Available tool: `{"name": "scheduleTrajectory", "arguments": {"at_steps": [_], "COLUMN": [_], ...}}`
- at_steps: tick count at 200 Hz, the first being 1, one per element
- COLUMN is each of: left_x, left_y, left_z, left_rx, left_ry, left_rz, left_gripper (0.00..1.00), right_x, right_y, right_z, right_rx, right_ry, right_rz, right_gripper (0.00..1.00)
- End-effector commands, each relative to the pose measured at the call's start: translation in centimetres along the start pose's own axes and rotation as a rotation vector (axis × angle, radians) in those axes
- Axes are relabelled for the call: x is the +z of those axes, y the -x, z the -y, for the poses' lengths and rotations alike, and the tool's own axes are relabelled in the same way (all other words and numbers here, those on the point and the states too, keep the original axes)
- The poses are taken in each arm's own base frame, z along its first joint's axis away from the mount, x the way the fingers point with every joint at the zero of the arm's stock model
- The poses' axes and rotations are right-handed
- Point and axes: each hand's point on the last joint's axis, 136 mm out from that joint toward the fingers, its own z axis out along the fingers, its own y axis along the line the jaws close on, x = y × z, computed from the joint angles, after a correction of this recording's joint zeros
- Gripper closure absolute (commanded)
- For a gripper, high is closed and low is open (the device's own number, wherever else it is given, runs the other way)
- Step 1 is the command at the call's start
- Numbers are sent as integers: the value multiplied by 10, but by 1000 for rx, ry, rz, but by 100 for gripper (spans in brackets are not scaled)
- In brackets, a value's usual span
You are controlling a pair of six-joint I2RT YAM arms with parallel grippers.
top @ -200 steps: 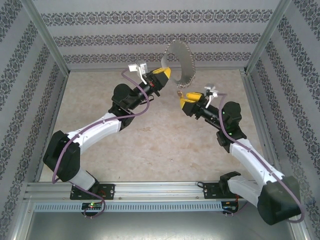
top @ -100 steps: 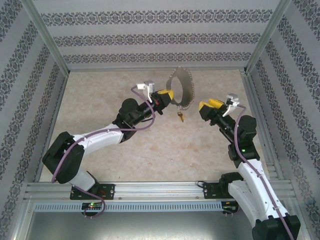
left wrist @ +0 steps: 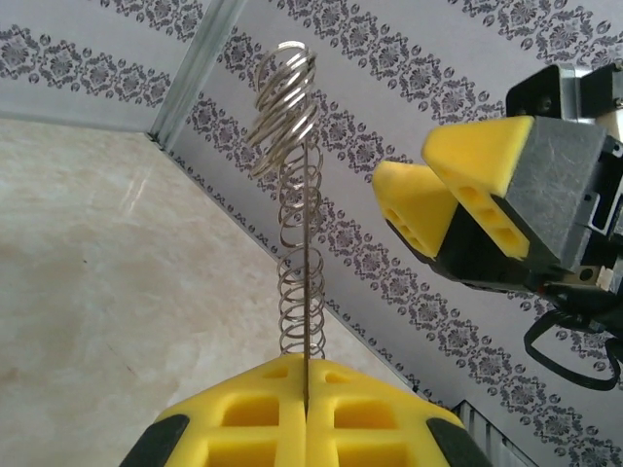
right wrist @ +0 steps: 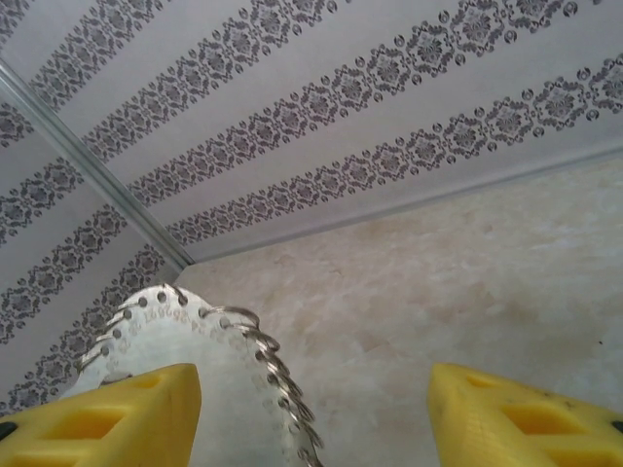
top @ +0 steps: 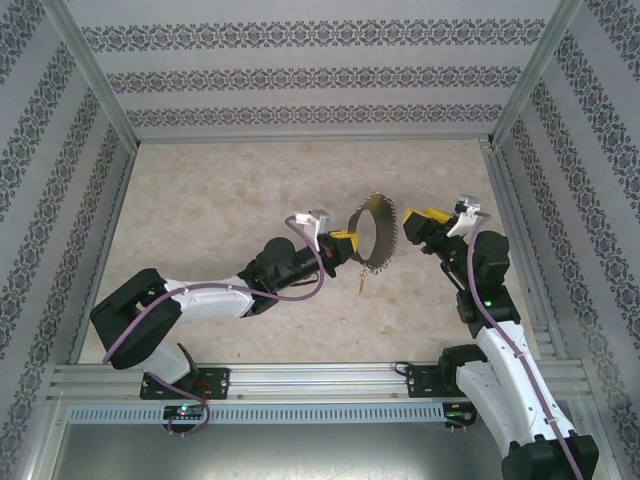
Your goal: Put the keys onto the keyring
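Overhead first: find the left gripper (top: 343, 246) well above the beige mottled tabletop (top: 230, 190), yellow pads pressed fully together on the near-left rim of the large thin metal keyring (top: 377, 232) fringed with small silver pieces. Note the keyring held on edge, right of the table's middle. Spot the tiny silver key with yellow-orange plastic tag (top: 362, 282) dangling just under the ring's lower edge; cannot tell whether threaded on or merely caught. See the right gripper (top: 420, 222) just beside the ring's right edge, jaws parted, gripping nothing.

Next, from the left wrist: yellow pads (left wrist: 292, 428) closed with no gap, the keyring (left wrist: 300, 224) nipped between them and seen edge-on, rising straight up as a thin wire wrapped in small silver coils. Beyond, to the right, the right gripper (left wrist: 433, 180), yellow fingertips spread, apart from the ring.

Lastly, from the right wrist: own yellow fingers (right wrist: 117, 418) at both lower corners, spread wide, closed on nothing. Keyring (right wrist: 185, 341) beside the finger at lower left, pale, edged with small linked rings; touching or not, cannot tell. Behind, grey wall (right wrist: 341, 117) striped with dark ornament.
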Motion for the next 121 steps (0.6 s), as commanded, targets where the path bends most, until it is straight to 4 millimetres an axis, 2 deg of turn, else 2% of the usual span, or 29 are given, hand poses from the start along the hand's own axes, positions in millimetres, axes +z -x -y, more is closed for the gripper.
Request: {"name": "scheduleTrajectory", "arguments": {"at_steps": [1,30,48,85,121], "left_x": [2,10,13,25,37], "left_y": [1,-26,-35,-44,-41], "left_z": [6,-6,-14,-24,-40], "left_rx": [-41,-96,-107,-98,-109], "left_ry": [-20,-17,-8,5,11], "left_rz": [85,70,74,73,96], "left_gripper": [100,100,100,100,100], "right_x": [0,1,1,-2,-4], "right_y": [-6,-17,-25,-38,-57], "right_z": [11,18,21,20,20], "right_rx": [29,52,64,107,149], "right_ry": [-42,-63,-68,-52,-33], "right_rz": [-12,-51,-73,-111,-175], "right_gripper": [37,37,37,37,37]}}
